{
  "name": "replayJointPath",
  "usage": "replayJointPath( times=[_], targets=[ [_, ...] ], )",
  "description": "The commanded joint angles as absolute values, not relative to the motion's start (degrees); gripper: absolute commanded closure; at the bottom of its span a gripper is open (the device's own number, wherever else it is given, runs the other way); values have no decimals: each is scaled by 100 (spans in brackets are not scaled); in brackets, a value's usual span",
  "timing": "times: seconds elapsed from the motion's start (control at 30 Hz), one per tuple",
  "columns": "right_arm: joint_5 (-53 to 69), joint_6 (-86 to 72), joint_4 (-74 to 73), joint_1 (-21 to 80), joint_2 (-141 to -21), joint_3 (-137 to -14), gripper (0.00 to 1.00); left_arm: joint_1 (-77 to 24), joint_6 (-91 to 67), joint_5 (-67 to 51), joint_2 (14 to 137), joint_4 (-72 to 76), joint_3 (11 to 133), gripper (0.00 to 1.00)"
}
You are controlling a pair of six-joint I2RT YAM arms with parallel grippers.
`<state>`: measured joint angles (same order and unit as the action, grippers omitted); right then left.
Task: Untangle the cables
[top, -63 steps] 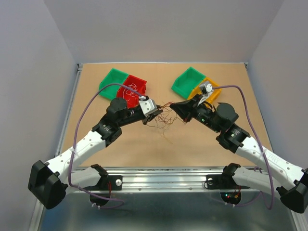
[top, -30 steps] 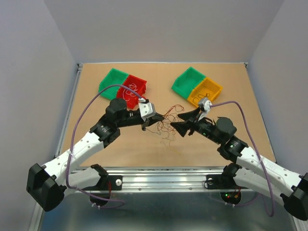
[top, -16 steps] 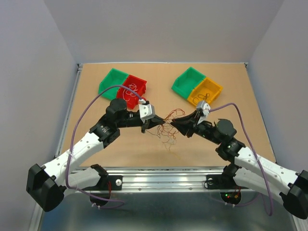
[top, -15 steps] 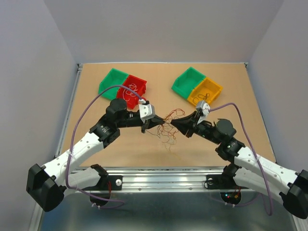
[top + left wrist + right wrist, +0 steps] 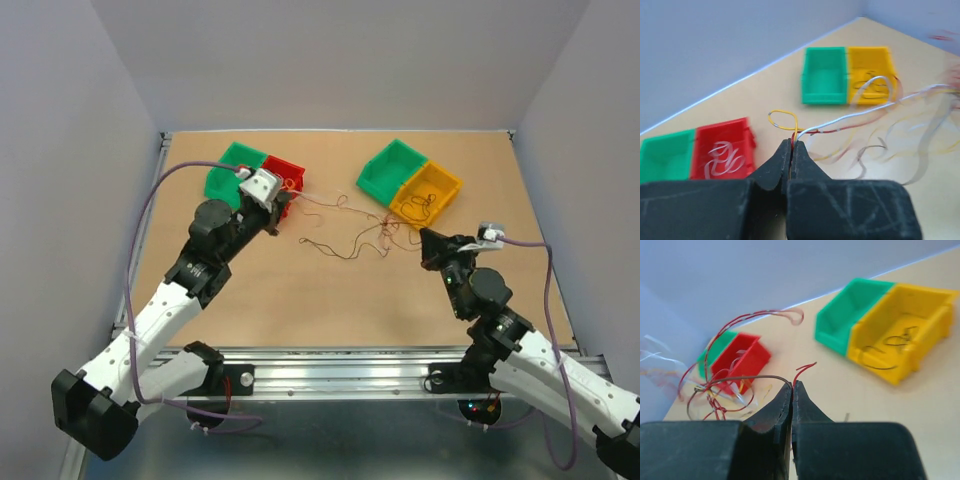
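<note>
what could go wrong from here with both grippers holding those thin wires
1. The wires run between the left gripper and the right gripper, both shut on them. More pull could tighten the tangle or snap a strand.
2. Each grip is only at the very jaw tips, so a thin strand may slip out.
3. Some loops lie close to the yellow bin and might catch on its rim.

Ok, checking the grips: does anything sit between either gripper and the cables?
Nothing visible does. The left gripper and right gripper each have jaws shut directly on a strand of the cables, which stretch between them.
</note>
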<state>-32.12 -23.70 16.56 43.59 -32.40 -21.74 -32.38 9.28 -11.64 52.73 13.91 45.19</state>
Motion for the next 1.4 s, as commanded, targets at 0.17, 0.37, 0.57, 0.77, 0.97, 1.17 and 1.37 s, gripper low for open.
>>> replayJointPath(
  times=[0.17,0.37,0.57,0.77,0.97,1.17,1.37],
  targets=[
    [-4634,-2655,888,4289,-2337,-1845,99,-2391,606,-1246,5616,1468,4913,100],
    [-4683,-2671,800,4289,-2997,-2118,99,-2364,580,-249,5642,1459,4983,100],
    [-6081,-3655,230,4289,-2620,-1943,99,-1356,159,1598,5425,1362,5273,100],
    [-6723,-4051,-481,4298,-2048,-1916,99,-730,456,2565,4572,1660,5273,100],
    [-6881,-4245,-694,4289,-1679,-1872,99,-369,1369,3832,4280,2319,5396,100],
    [-6701,-4404,-949,4289,-1547,-1907,99,-176,1830,3853,4123,2149,5660,100],
    [-3960,-2710,129,4289,-2082,-2004,72,-176,1230,-743,3955,881,5730,100]
  ],
)
